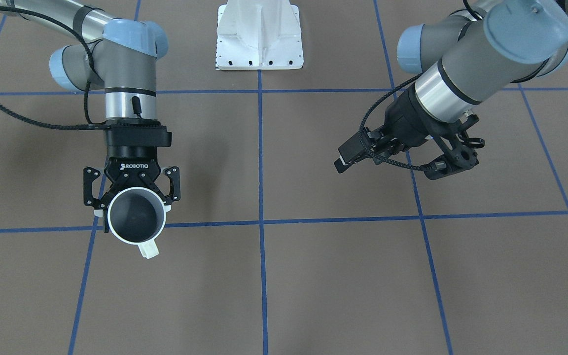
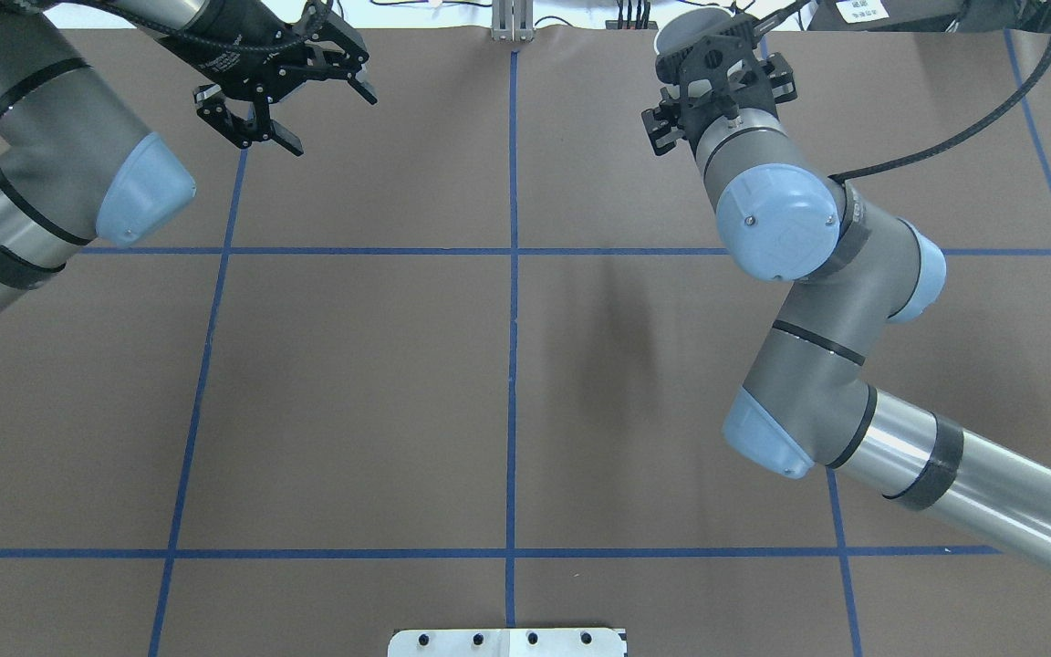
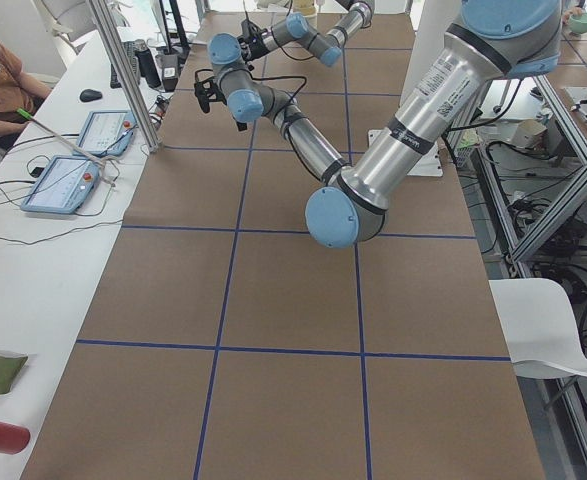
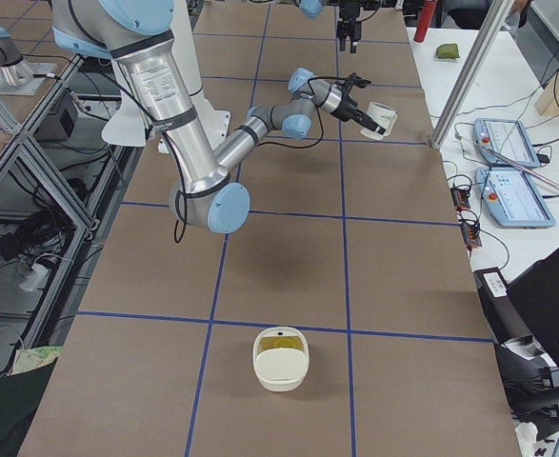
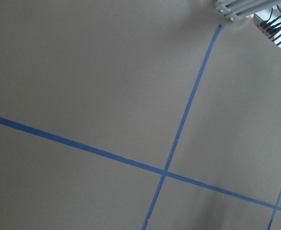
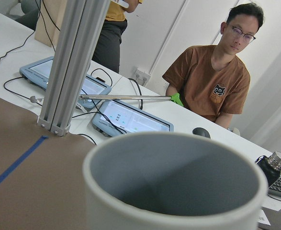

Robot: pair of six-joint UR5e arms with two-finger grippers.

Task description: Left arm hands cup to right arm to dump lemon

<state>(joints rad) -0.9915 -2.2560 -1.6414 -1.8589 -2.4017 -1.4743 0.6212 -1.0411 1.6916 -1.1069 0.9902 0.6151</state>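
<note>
The cream-white cup (image 1: 136, 219) is in my right gripper (image 1: 133, 209), which is shut on its body from both sides. The cup's handle points away from the wrist. It is held above the table, tipped, with its mouth toward the operators' side (image 4: 381, 119). Its grey inside shows in the lower part of the right wrist view (image 6: 178, 187), and no lemon shows in it. My left gripper (image 2: 325, 119) is open and empty at the far left of the table. It also shows in the front view (image 1: 387, 165). The lemon shows clearly in no view.
A cream-white container (image 4: 281, 359) with something pale yellow inside stands on the table at the robot's right end. The white base plate (image 1: 259, 39) is at the robot's side. An aluminium post (image 6: 68, 67), tablets (image 6: 130, 117) and a seated operator (image 6: 212, 81) are beyond the far edge.
</note>
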